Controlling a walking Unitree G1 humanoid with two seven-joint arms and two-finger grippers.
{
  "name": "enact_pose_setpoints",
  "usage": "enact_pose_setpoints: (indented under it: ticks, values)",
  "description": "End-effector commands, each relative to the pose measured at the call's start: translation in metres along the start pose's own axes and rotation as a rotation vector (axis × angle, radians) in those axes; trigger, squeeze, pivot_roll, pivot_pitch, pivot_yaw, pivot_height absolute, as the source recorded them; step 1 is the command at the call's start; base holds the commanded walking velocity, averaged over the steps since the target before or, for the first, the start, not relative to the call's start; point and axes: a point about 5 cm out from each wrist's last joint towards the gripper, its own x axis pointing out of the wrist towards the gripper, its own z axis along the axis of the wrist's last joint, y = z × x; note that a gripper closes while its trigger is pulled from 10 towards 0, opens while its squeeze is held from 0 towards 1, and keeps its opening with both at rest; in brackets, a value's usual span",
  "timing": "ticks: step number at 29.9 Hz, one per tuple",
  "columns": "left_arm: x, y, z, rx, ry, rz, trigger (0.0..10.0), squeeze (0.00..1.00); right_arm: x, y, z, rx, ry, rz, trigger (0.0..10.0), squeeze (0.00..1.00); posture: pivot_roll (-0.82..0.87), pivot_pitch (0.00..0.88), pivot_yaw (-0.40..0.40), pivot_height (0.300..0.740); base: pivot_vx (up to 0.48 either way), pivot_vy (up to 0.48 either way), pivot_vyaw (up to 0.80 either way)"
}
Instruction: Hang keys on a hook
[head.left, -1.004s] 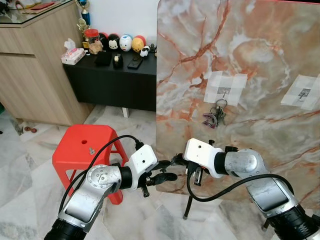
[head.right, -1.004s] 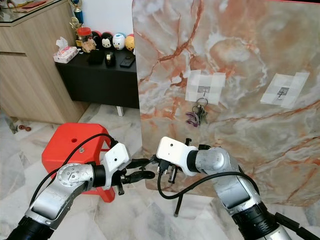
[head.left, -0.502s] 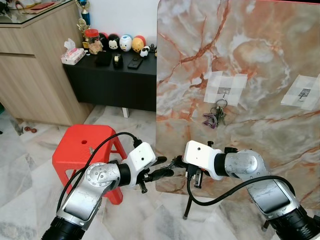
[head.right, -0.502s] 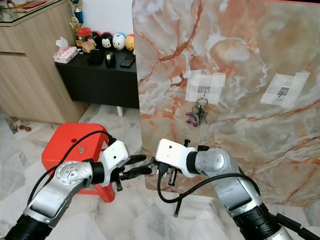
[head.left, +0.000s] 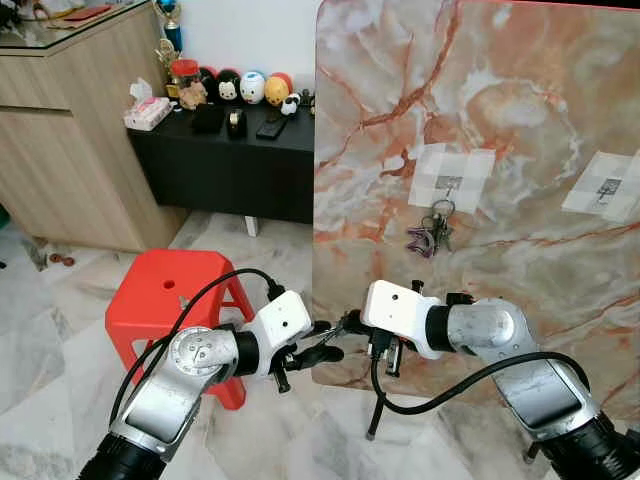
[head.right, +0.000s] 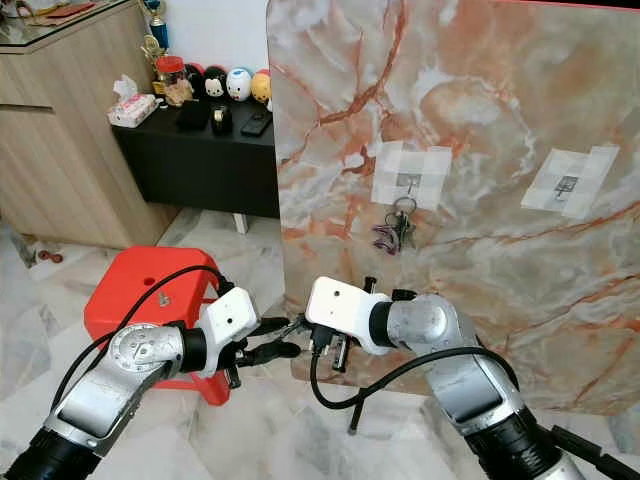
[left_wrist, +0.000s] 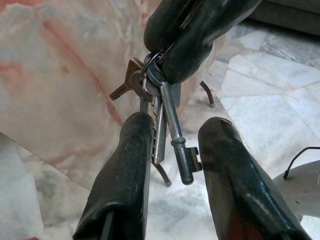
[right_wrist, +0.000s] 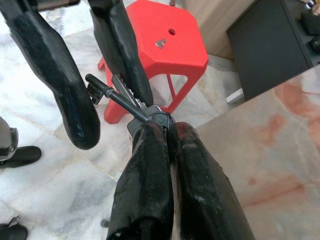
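My right gripper (right_wrist: 168, 127) is shut on the ring of a bunch of keys (left_wrist: 167, 125), low in front of the marble board (head.left: 500, 90). My left gripper (left_wrist: 180, 122) faces it, open, one finger on each side of the hanging keys; one finger (left_wrist: 132, 150) touches them. In the head views the two grippers meet near the board's lower left corner, left gripper (head.left: 322, 348) and right gripper (head.left: 347, 322). A second bunch of keys (head.left: 430, 232) hangs from the taped hook (head.left: 450, 183). Another taped hook (head.left: 608, 186) at the right is bare.
A red plastic stool (head.left: 170, 290) stands just left of my left arm. Behind it are a black low cabinet (head.left: 225, 160) with small figurines and a wooden cupboard (head.left: 70, 130). The board rests on a thin black stand (head.left: 378, 410) over the marble floor.
The right gripper has edged slightly left with the keys still in it. The left gripper has shifted a little and stays open around them.
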Motion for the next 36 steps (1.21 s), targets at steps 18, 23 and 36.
enact_pose_setpoints:
  ticks: [18,23,36]
  values:
    - [-0.0025,-0.0008,0.0009,-0.019,0.004,-0.028,2.7,0.0,-0.0022,-0.0006,0.0093,-0.04,-0.02,0.006,10.0,0.0,0.15,0.055,-0.042,0.74,0.0,0.0,0.0]
    - [-0.003,-0.002,0.0005,-0.039,-0.003,-0.044,0.0,0.0,-0.0019,-0.0007,0.0057,-0.042,-0.005,0.004,10.0,0.0,0.15,0.055,-0.042,0.74,0.0,0.0,0.0]
    - [-0.0039,-0.0032,0.0029,-0.064,-0.028,-0.051,0.0,0.0,-0.0017,-0.0002,0.0023,-0.043,0.009,0.007,10.0,0.0,0.15,0.056,-0.041,0.74,0.0,0.0,0.0]
